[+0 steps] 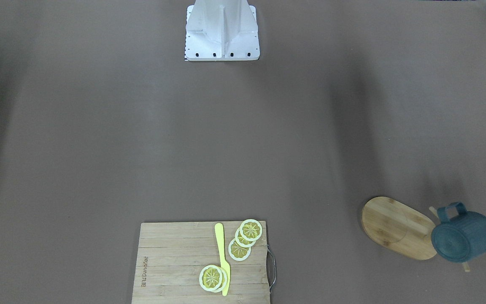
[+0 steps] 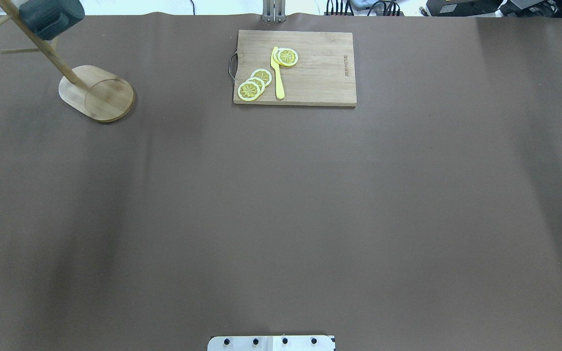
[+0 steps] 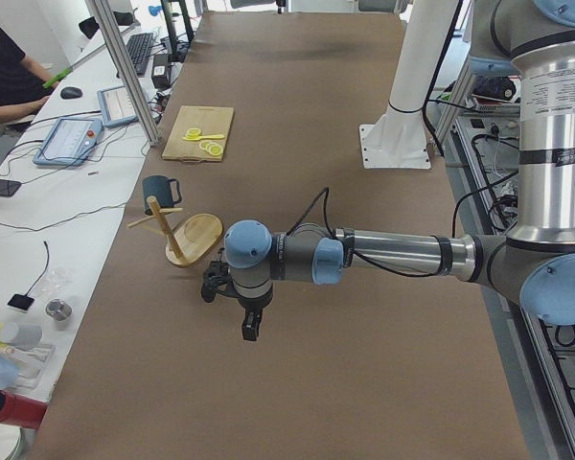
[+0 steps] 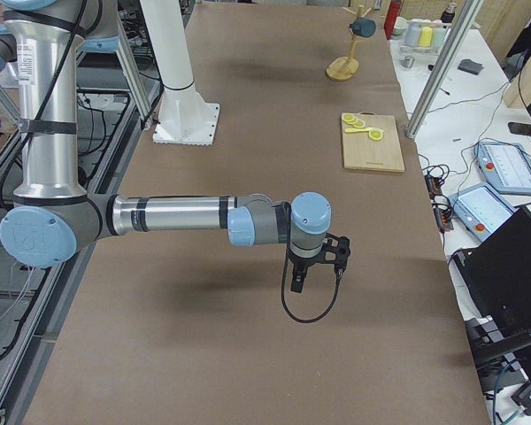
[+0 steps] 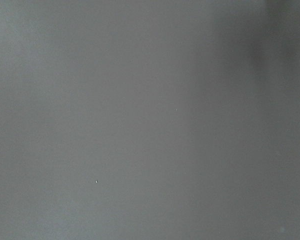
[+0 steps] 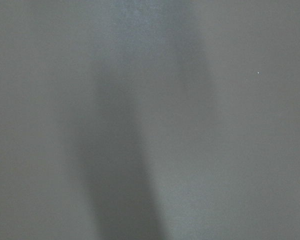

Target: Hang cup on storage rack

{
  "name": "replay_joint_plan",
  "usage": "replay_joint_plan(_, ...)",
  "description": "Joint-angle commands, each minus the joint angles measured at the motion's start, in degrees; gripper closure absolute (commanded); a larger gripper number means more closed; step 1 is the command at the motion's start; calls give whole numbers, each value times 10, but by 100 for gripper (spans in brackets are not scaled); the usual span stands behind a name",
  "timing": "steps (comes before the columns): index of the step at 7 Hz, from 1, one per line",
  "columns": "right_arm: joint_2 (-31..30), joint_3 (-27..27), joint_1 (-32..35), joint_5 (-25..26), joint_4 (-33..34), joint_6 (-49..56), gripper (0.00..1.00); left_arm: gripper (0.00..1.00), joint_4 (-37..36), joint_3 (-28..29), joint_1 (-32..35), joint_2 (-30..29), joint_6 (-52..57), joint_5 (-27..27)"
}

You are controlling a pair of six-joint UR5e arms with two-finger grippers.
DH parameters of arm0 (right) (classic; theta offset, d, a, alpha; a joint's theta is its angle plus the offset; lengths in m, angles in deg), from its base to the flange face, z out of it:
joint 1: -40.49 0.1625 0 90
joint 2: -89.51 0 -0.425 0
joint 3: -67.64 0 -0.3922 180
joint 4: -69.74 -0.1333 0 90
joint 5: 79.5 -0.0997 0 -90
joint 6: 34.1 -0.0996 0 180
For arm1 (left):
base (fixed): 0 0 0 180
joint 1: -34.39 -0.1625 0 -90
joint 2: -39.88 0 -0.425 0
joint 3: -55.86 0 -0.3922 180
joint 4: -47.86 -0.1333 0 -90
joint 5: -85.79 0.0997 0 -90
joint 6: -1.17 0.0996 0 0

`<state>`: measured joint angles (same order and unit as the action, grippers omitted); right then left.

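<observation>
Your cup [image 1: 464, 238], up on the storage rack [image 1: 395, 226], is hard, smooth and breakable, so hold its loop handle [image 1: 454, 210] gently; you cannot tell if the left pincer [image 3: 250, 331] or right pincer [image 4: 298, 282] is spread.

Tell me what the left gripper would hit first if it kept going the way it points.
Probably the bare table: the left gripper points straight down, and its wrist view shows only brown surface. The storage rack stands off to one side, though depth is unclear.

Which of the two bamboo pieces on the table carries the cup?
The storage rack, the oval-based mug tree: the cup hangs on one of its pegs. The rectangular cutting board holds only lemon slices and a yellow knife.
</observation>
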<state>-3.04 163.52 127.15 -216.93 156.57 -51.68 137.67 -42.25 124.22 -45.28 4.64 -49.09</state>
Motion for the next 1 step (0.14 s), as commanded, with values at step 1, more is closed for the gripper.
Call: replay_joint_plan(1, 0, 0, 0, -2, 0, 0, 0, 2, 1, -1, 0, 0, -10, -1)
